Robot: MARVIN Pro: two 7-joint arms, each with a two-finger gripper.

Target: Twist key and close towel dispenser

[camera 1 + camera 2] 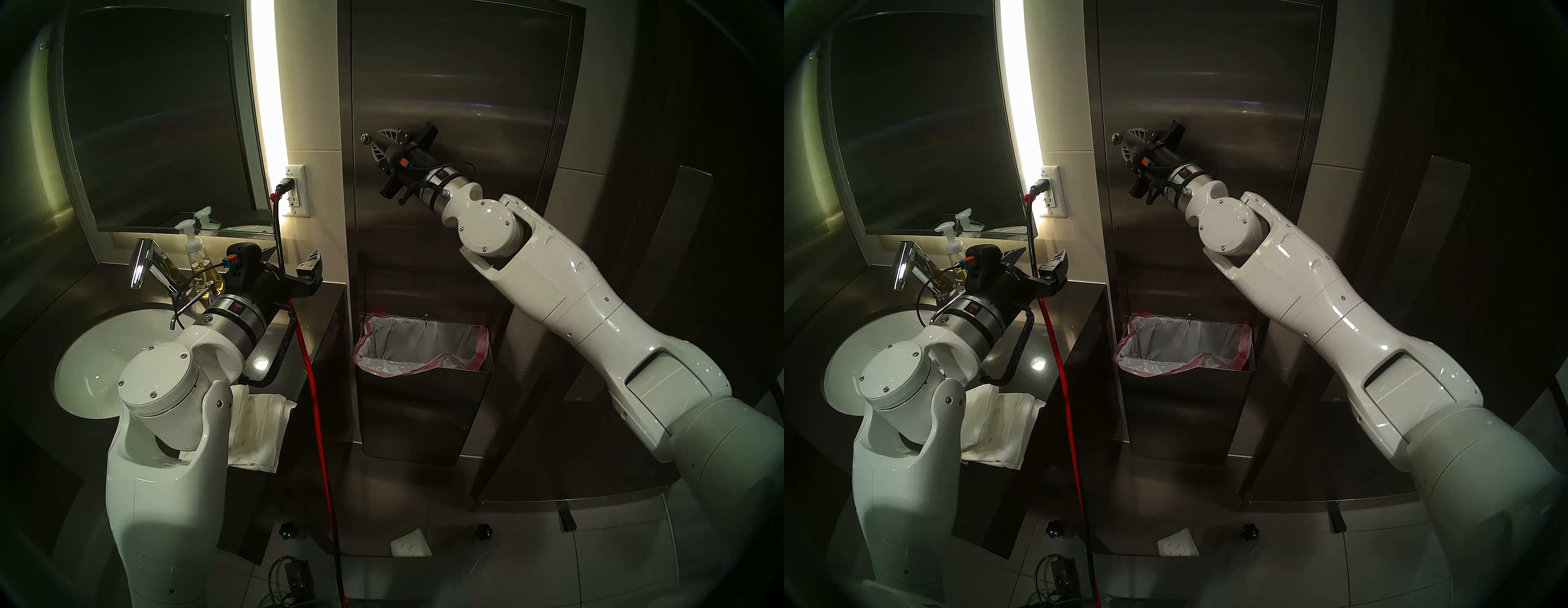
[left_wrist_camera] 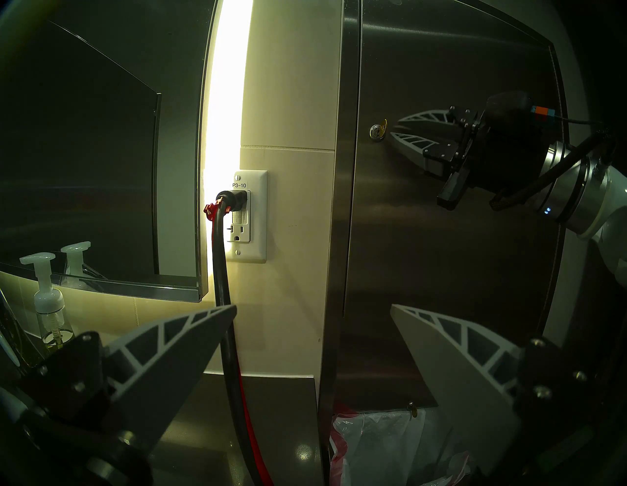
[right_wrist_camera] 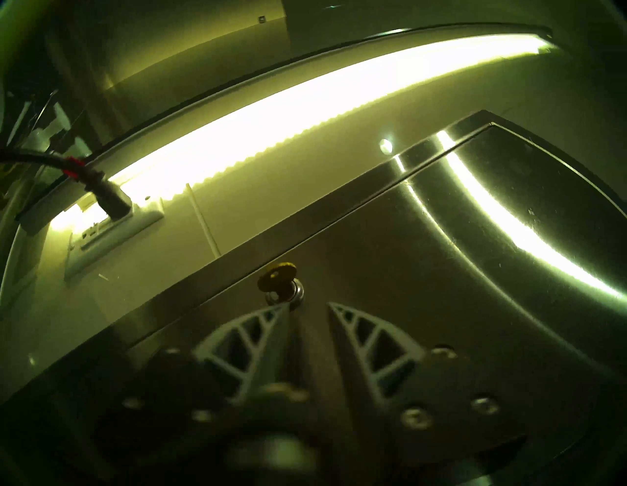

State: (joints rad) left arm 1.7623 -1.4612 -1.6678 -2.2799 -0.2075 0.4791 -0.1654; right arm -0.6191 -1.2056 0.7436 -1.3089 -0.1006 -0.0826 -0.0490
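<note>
The towel dispenser (image 1: 458, 85) is a tall brushed-steel wall cabinet, and its long door lies flush in the frame. A small brass key (image 1: 365, 138) (image 2: 381, 126) (image 3: 276, 275) sticks out of the round silver lock near the door's left edge. My right gripper (image 1: 377, 142) (image 2: 395, 127) (image 3: 307, 305) is open just right of the key, with the fingertips close to the lock and nothing between them. My left gripper (image 1: 292, 259) (image 2: 312, 307) hangs open and empty over the counter, facing the wall outlet.
A lined waste bin (image 1: 420, 344) sits in the cabinet's lower part. A red-and-black cord (image 1: 305, 361) runs down from the outlet (image 1: 295, 191). At the left are the sink (image 1: 106, 361), the faucet (image 1: 142, 263), a soap bottle (image 1: 199, 263) and folded paper towels (image 1: 259, 424).
</note>
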